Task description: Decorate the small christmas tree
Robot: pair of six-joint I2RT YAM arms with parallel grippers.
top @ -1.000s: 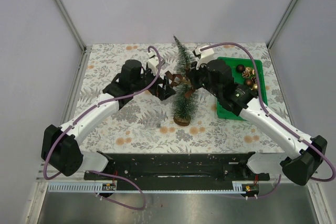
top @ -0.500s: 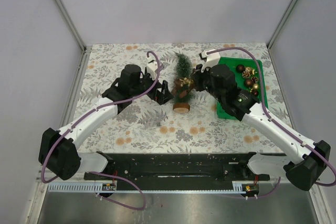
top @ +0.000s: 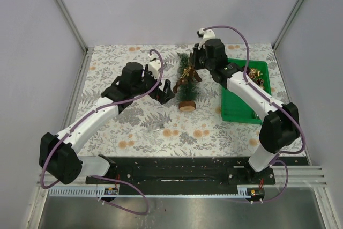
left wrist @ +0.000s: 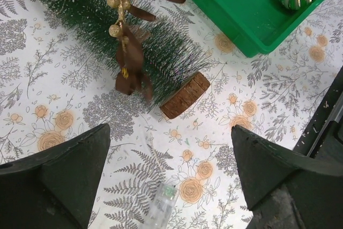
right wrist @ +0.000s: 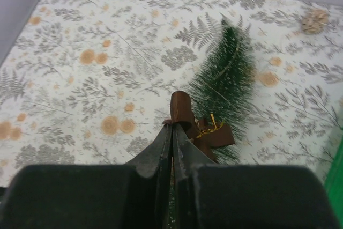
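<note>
Floral tablecloth (top: pixel 134 127) spreads beneath me. My right gripper (right wrist: pixel 171 127) is clenched tight, perhaps pinching the brown ribbon bow (right wrist: pixel 182 110) at its tips; the small christmas tree (top: pixel 188 81) leans just below it. My left gripper (left wrist: pixel 169 132) gapes wide, the tree just ahead.

Robot lab test cell. Plain pale panel walls (top: pixel 177 4) on three sides, joined by aluminium profile posts (top: pixel 64 12). Desk (top: pixel 123 127) under floral printed sheet. Left arm (top: pixel 91 119) and right arm (top: pixel 249 92), white-and-black, bolted to black base rail (top: pixel 177 167) at near edge. Purple cables (top: pixel 230 28) looped along arms. Props on desk: small christmas tree (top: pixel 190 87), green tray (top: pixel 236 108) with baubles.
</note>
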